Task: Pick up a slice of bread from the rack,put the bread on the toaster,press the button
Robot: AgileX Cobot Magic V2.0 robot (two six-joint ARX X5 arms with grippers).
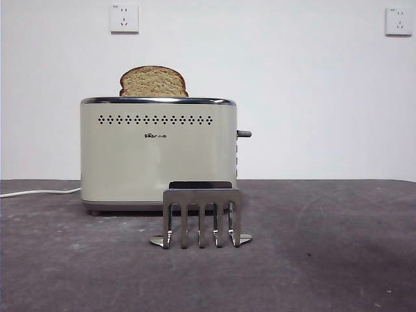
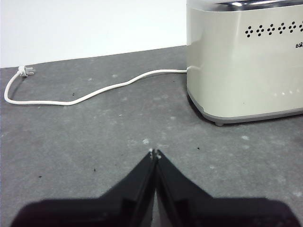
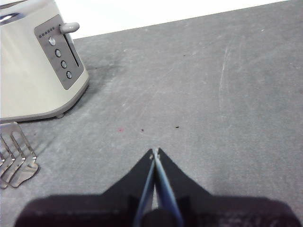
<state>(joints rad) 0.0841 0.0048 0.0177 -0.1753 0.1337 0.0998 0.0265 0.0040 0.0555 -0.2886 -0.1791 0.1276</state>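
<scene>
Both arms idle: left gripper [image 2: 155, 153] clenched empty, right gripper [image 3: 155, 152] likewise. One rack [image 1: 201, 217], bare, just before one toaster [image 1: 158, 153]. One bread slice [image 1: 154, 82] poking from toaster top. Button [image 1: 244, 134] on end. White cord [image 2: 94, 90] trailing off toaster. Two wall sockets [image 1: 123, 18] behind.

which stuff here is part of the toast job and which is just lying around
Job: slice of bread standing in the toaster; the rack, no bread in it; the button.

Just there: white power cord with its plug lying loose on the table, two wall sockets.
</scene>
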